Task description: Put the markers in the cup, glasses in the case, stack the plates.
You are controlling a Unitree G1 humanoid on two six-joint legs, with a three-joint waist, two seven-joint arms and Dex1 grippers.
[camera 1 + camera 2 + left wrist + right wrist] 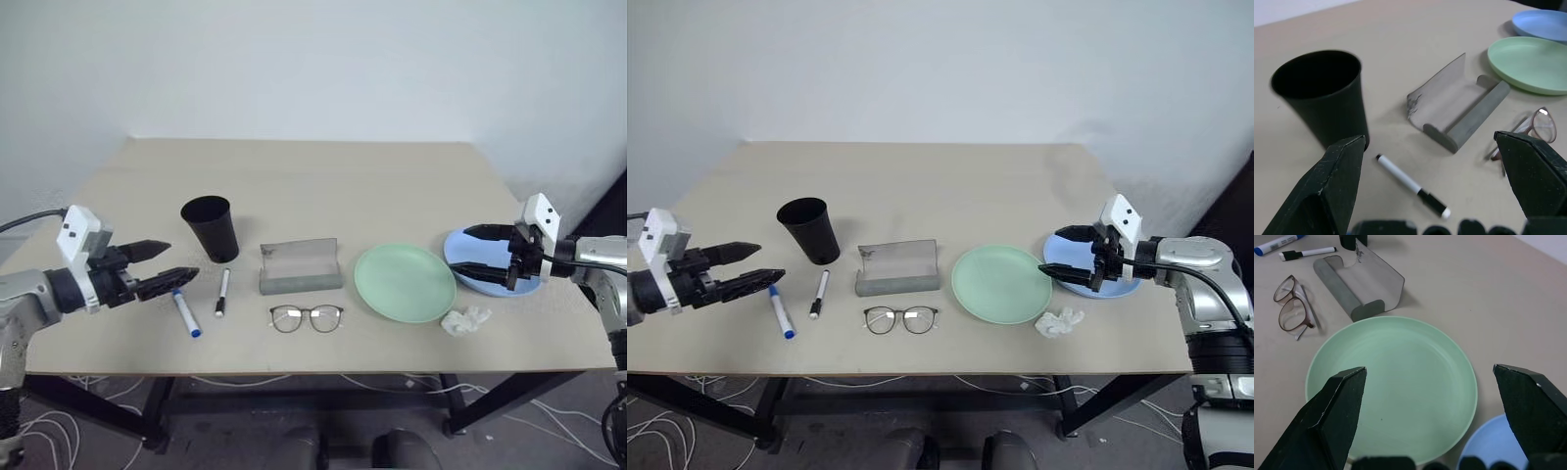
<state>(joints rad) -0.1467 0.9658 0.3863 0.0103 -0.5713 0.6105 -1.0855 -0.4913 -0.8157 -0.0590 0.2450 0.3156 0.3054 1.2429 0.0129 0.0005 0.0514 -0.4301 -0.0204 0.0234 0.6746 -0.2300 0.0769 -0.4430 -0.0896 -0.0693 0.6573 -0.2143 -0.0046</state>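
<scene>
The black cup (211, 227) stands upright at the table's left. In front of it lie the blue-capped marker (186, 313) and the slimmer black-capped marker (222, 292). The grey case (300, 266) sits open at mid-table, and the glasses (307, 317) lie just in front of it. To the right is the pale green plate (405, 282), with the light blue plate (480, 282) beyond it. My left gripper (181, 260) is open above the table, just left of the markers. My right gripper (462, 250) hovers open over the blue plate, holding nothing.
A crumpled white tissue (465, 320) lies near the table's front edge, in front of the blue plate. The back half of the table (313, 176) is bare. Cables run across the floor under the table.
</scene>
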